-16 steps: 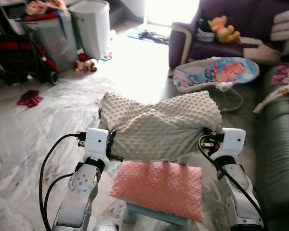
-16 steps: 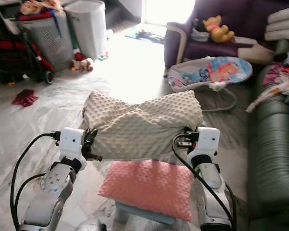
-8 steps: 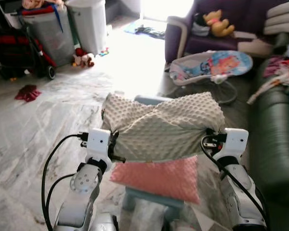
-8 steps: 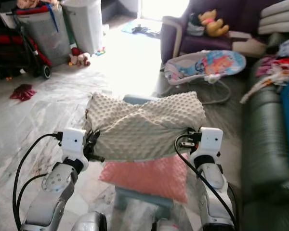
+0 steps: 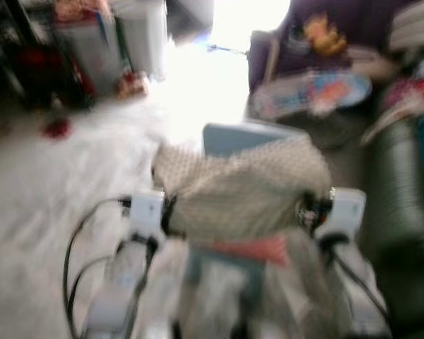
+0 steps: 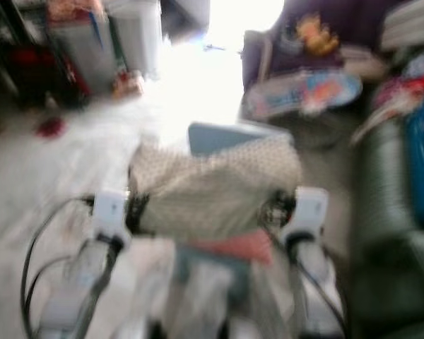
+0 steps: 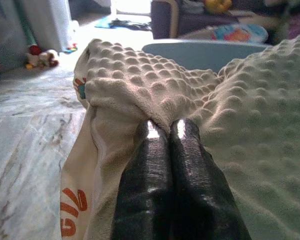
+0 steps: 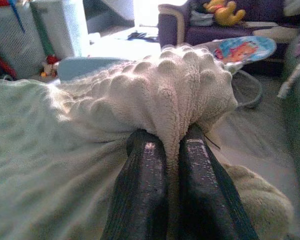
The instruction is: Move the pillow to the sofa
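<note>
I hold a cream dotted pillow (image 5: 240, 187) up in front of me between both arms. My left gripper (image 7: 162, 131) is shut on the pillow's left edge, its fingers pinching a fold of the bumpy cover. On the other end my right gripper (image 8: 171, 144) is shut on a bunched corner. Below the lifted pillow a pink pillow (image 5: 251, 248) lies on a light blue stool (image 5: 233, 135). The dark green sofa (image 5: 410, 191) runs along the right side. Both eye views are blurred.
A baby bouncer (image 5: 311, 92) sits on the floor ahead to the right, before a purple armchair (image 5: 297, 39) with a yellow plush toy. Bins and a stroller stand at the far left (image 5: 78, 49). A red cloth (image 5: 56, 128) lies on the marble floor.
The whole view has shifted and blurred, so the camera has moved. The pink pillow now shows less beneath the cream pillow. Both grippers keep their hold.
</note>
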Robot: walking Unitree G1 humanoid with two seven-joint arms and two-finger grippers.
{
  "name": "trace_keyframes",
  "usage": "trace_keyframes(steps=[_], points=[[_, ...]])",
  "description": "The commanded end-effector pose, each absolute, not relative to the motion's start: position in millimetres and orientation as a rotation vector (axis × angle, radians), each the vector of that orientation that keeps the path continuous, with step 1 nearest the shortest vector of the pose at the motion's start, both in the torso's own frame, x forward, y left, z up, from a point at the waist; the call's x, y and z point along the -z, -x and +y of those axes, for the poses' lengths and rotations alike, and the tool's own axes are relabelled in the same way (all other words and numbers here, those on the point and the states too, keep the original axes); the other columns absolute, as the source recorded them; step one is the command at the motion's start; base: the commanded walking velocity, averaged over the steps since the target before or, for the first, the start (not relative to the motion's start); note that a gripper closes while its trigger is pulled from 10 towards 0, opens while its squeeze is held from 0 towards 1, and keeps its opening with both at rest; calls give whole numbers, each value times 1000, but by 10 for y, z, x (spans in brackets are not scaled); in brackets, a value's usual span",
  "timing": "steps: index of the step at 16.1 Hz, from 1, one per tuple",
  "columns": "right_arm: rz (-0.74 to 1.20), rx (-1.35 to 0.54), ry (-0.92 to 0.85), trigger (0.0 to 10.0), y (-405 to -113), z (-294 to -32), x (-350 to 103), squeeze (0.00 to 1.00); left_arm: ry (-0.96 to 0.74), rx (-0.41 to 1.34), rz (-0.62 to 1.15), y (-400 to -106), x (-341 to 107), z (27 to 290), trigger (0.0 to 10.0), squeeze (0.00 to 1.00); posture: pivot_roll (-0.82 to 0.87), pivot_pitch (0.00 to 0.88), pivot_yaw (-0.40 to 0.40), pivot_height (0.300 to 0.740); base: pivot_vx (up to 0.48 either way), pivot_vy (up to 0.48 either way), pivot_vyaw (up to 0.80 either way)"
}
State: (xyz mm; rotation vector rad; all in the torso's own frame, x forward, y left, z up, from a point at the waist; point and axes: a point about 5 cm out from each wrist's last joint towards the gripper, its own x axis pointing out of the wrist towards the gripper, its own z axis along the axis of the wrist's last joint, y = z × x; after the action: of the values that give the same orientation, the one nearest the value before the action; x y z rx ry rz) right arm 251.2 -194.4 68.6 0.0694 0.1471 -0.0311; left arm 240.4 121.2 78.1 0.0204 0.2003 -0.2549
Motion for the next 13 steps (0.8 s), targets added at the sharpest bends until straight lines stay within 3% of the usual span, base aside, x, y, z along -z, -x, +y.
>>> trace_keyframes(steps=[1, 6, 13], points=[[108, 31, -61, 10000, -2546, -1959, -772, 0, -13, 269, 172, -2426, -849, 1190, 10000, 0, -55, 0, 11, 740, -307, 0, 0], [117, 34, -64, 10000, -2537, -1949, -746, 0, -17, 273, 175, -2436, -853, 1194, 10000, 0, -55, 0, 16, 740, -292, 0, 0], [116, 40, -57, 10000, -2566, -1985, -760, 0, 1, 272, 178, -2463, -850, 1185, 10000, 0, -58, 0, 13, 740, 0, 0, 0]])
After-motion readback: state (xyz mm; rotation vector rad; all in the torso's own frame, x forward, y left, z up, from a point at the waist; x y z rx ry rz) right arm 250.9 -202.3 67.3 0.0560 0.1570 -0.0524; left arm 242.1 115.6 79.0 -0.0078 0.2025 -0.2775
